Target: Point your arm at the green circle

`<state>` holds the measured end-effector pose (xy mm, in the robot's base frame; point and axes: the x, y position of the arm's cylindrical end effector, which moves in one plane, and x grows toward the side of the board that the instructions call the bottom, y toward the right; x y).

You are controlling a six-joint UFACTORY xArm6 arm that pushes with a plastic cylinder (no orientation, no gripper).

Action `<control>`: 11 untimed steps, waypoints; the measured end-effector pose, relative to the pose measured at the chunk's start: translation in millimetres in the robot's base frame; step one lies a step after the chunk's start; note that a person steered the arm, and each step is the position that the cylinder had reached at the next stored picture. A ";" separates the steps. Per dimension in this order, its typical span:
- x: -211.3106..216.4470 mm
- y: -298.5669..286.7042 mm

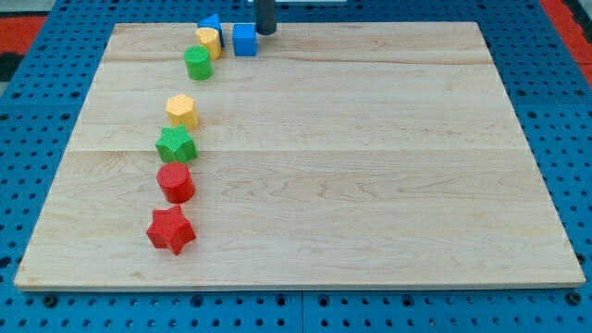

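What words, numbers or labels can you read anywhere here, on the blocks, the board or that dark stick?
None: no writing, number or logo shows anywhere.
The wooden board is bare wood grain.
The blocks, such as the green circle and the blue cube, carry only ribbed texture.
My tip, just to the blue cube's right, is plain dark.
The blue pegboard shows only holes.

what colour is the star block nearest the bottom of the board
Red; the red star shows plainly in the camera view, the only view.
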<state>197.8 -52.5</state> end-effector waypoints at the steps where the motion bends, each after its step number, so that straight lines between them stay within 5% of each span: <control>1: -0.2 -11.7; 2: -0.2 -19.1; 4: 3.4 55.1; 5: 52.8 46.9; 8: 137.2 -42.5; 11: 128.4 -96.5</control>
